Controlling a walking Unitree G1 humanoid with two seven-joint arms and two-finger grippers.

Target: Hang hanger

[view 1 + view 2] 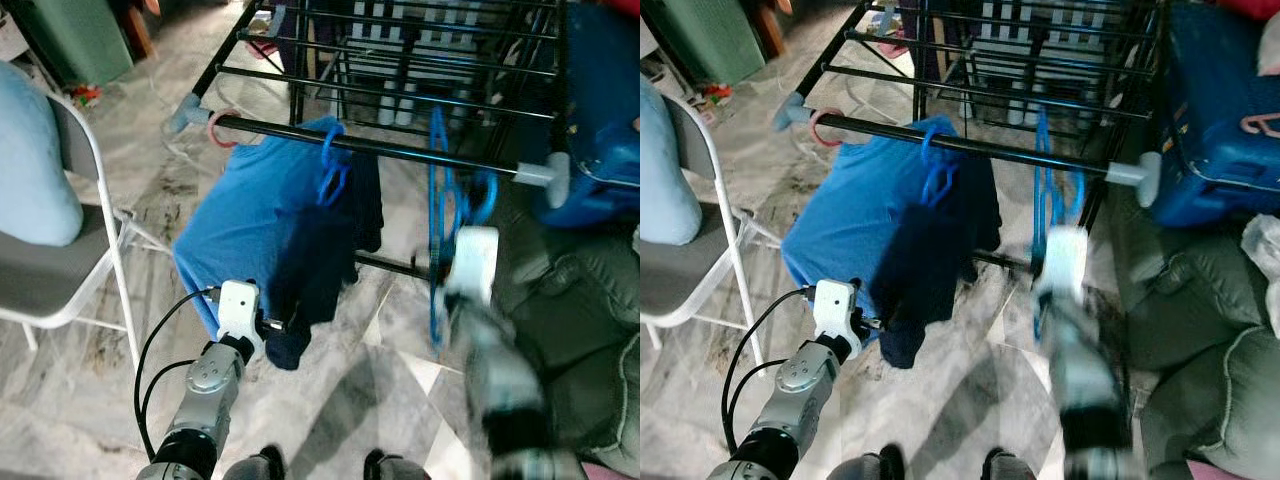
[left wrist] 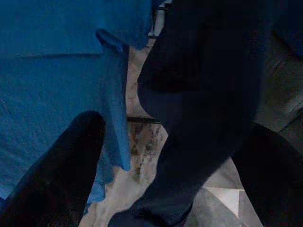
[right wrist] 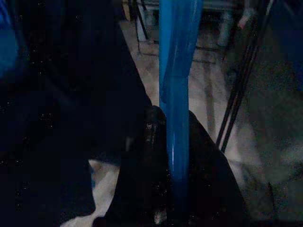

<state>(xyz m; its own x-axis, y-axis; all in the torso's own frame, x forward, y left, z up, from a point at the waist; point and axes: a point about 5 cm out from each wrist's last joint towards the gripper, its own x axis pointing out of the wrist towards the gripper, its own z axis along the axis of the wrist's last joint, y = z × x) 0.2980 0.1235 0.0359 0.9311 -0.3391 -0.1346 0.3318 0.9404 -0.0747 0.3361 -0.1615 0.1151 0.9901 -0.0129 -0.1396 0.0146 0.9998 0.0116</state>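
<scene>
left gripper (image 2: 156,156): seen low in the left wrist view; fingers (image 2: 61,170) are spread wide, with the hem of the dark garment (image 1: 315,270) hanging between them; nothing is gripped.
left arm (image 1: 205,395): shown at lower left of the left eye view, raised toward the hanging clothes.
right gripper (image 3: 170,156): closed on the blue hanger (image 1: 440,215); in the right wrist view the hanger's bar is pinched between the two fingers.
right arm (image 1: 500,370): blurred, at lower right of the left eye view.
blue hanger: held upright at centre right, its hook at the black rail (image 1: 400,152), right of the clothes; whether the hook rests on the rail cannot be told.
blue shirt (image 1: 245,215): hung from the rail at centre, with the dark garment just to its right on a second blue hanger (image 1: 332,165).
drying rack (image 1: 400,60): black bars are spread across the upper centre.
folding chair (image 1: 70,250): placed at the left edge.
blue container (image 1: 600,130): placed at upper right.
</scene>
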